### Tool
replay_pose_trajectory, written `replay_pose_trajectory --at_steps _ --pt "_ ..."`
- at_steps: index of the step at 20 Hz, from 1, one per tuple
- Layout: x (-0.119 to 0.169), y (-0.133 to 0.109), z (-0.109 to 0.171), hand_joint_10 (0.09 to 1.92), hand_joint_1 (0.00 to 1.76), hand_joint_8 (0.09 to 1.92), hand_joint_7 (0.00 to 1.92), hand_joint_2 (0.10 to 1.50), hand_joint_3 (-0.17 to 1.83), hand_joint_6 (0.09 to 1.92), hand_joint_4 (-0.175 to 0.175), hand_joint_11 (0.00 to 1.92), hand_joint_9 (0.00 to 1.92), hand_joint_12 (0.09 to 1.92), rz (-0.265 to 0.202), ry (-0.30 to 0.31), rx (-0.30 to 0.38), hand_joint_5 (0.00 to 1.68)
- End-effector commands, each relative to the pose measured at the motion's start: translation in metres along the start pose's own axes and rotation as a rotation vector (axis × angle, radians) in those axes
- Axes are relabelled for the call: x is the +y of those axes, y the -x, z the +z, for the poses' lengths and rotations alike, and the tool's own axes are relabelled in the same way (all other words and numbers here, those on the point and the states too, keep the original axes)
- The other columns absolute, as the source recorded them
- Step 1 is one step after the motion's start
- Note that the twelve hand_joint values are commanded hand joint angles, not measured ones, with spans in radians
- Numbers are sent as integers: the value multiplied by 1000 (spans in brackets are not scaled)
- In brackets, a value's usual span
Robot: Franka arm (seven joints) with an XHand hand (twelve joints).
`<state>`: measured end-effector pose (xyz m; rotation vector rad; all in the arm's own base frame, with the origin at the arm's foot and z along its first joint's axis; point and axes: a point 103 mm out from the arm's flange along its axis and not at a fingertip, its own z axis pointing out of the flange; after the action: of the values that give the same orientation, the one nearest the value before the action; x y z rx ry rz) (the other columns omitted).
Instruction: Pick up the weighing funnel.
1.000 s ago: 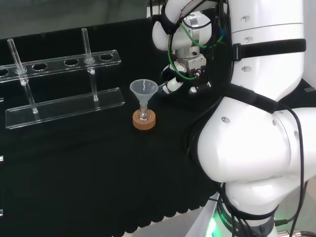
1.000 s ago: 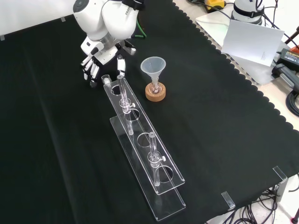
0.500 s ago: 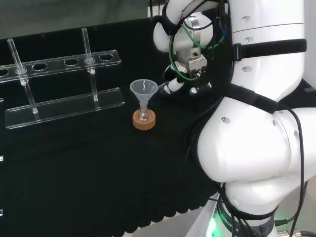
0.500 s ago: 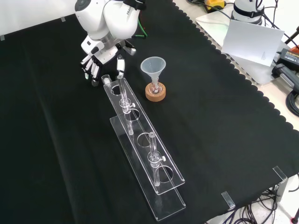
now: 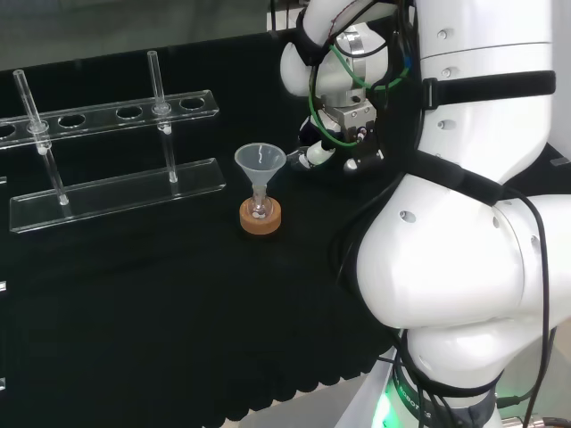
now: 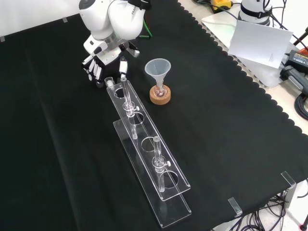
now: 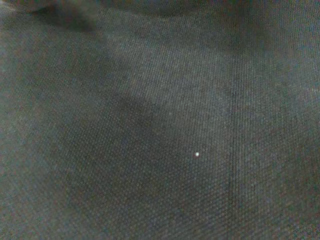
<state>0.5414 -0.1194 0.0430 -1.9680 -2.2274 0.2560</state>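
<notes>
In the front view the hand [image 6: 98, 66] hangs low over the black cloth beside the far end of the clear rack [image 6: 144, 149]. Its fingers [image 6: 92, 72] point down at the cloth and are relaxed, and the thumb [image 6: 123, 65] stands apart from them. I make out a small clear glass vessel between fingers and thumb. In the head view the hand [image 5: 314, 154] shows below the wrist, just right of the funnel [image 5: 260, 164]. The wrist view shows black cloth close up.
The funnel [image 6: 158, 70] stands mouth up in a small flask on a cork ring [image 6: 160, 96], right of the hand in the front view. The long rack [image 5: 116, 152] holds two upright glass tubes [image 6: 126, 91]. White paper and cables lie beyond the cloth's scalloped edge [image 6: 269, 103].
The hand has risen a little and drifted slightly away from the rack's end. The funnel, rack and tubes have not moved.
</notes>
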Motion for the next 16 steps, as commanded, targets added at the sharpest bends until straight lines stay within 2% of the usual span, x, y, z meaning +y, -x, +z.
replay_pose_trajectory --at_steps 1,6,12,16 --pt "1 1 0 416 643 493 979 819 74 590 132 0 629 1490 2 19 5 787" --pt "2 1 3 416 655 501 996 820 79 621 139 0 647 1498 10 26 15 807" --pt "4 -2 5 421 672 518 1047 828 91 652 166 0 688 1518 14 33 29 881" --pt "6 -3 4 421 675 523 1064 828 95 661 173 4 705 1523 17 62 32 911"
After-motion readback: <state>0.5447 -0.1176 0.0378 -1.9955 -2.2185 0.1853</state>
